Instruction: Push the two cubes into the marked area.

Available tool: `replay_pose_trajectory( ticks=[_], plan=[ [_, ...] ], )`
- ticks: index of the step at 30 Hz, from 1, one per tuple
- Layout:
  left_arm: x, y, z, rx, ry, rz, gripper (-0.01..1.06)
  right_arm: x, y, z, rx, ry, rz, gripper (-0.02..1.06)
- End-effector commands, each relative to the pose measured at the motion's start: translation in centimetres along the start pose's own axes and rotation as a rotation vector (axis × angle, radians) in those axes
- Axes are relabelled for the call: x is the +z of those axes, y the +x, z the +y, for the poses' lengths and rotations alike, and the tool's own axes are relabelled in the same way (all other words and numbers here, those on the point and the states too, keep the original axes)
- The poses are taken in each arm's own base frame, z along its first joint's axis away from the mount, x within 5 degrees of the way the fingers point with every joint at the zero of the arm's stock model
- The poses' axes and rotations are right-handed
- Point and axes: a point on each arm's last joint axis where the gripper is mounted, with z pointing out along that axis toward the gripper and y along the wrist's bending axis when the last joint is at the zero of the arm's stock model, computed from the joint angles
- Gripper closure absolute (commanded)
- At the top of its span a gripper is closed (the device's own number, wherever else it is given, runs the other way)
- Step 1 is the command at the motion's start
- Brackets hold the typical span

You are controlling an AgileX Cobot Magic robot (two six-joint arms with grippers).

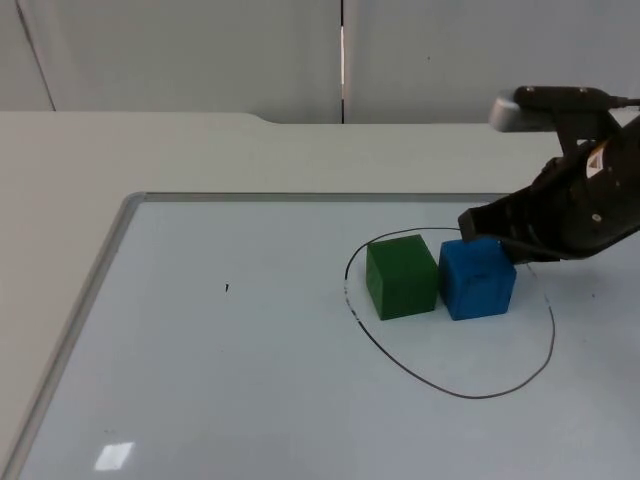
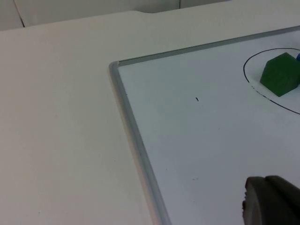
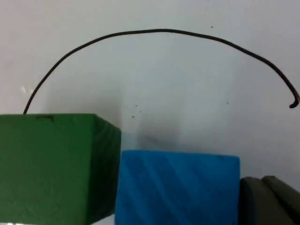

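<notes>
Top view: a green cube (image 1: 401,277) and a blue cube (image 1: 477,277) sit side by side, touching or nearly so, inside the drawn loop (image 1: 470,394) on a whiteboard (image 1: 200,380) lying on the tabletop (image 1: 120,150); the right gripper (image 1: 482,232) rests against the far upper edge of the blue cube, and it is closed. Left wrist view: the left gripper (image 2: 271,200) waits near the board's frame, well apart from the green cube (image 2: 280,74); it is closed. Right wrist view: the blue cube (image 3: 178,187) stands beside the green cube (image 3: 51,168), with the loop (image 3: 159,31) curving beyond. Both cubes appear inside the mark, so any further push should be short and centred to avoid overshooting the line.
</notes>
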Motion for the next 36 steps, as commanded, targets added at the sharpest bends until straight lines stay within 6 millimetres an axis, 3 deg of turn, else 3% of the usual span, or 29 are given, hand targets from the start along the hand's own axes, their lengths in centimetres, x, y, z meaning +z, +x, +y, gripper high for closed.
replay_pose_trajectory(
  ticks=[1, 6, 11, 16, 20, 21, 25, 26, 30, 31, 35, 36],
  plan=[
    [0.0, 0.1, 0.0, 0.002, -0.006, -0.003, 1.05, -0.1, -0.1, 0.2, -0.017, -0.002, -0.007, 1.04],
    [0.0, 0.1, 0.0, 0.002, -0.006, -0.003, 1.05, -0.1, -0.1, 0.1, -0.040, 0.000, -0.003, 1.04],
    [0.0, 0.1, 0.0, 0.002, -0.006, -0.003, 1.05, -1.0, -0.6, -1.2, -0.040, 0.026, 0.000, 1.04],
    [0.0, 0.1, 0.0, 0.002, -0.006, -0.003, 1.05, -3.9, -1.8, -3.4, -0.036, 0.075, -0.013, 1.04],
    [0.0, 0.1, 0.0, 0.002, -0.006, -0.003, 1.05, -7.9, -3.2, -4.4, -0.032, 0.101, -0.086, 1.04],
    [0.0, 0.1, 0.0, 0.002, -0.006, -0.003, 1.05, -7.9, -3.2, -4.4, -0.032, 0.101, -0.086, 1.04],
    [0.0, 0.1, 0.0, 0.002, -0.006, -0.003, 1.05, -12.8, -4.3, -4.0, -0.076, 0.117, -0.187, 1.04],
    [0.0, 0.1, 0.0, 0.002, -0.006, -0.003, 1.05, -12.8, -4.3, -4.0, -0.076, 0.117, -0.187, 1.04],
    [0.0, 0.1, 0.0, 0.002, -0.006, -0.003, 1.05, -18.6, -4.5, -3.6, -0.071, 0.116, -0.300, 1.04],
    [0.0, 0.1, 0.0, 0.002, -0.006, -0.003, 1.05, -18.6, -4.5, -3.6, -0.071, 0.116, -0.300, 1.04],
    [0.0, 0.1, 0.0, 0.002, -0.006, -0.003, 1.05, -23.5, -3.9, -3.4, -0.066, 0.117, -0.388, 1.04],
    [0.0, 0.1, 0.0, 0.002, -0.006, -0.003, 1.05, -23.5, -3.9, -3.4, -0.066, 0.117, -0.388, 1.04]
  ],
)
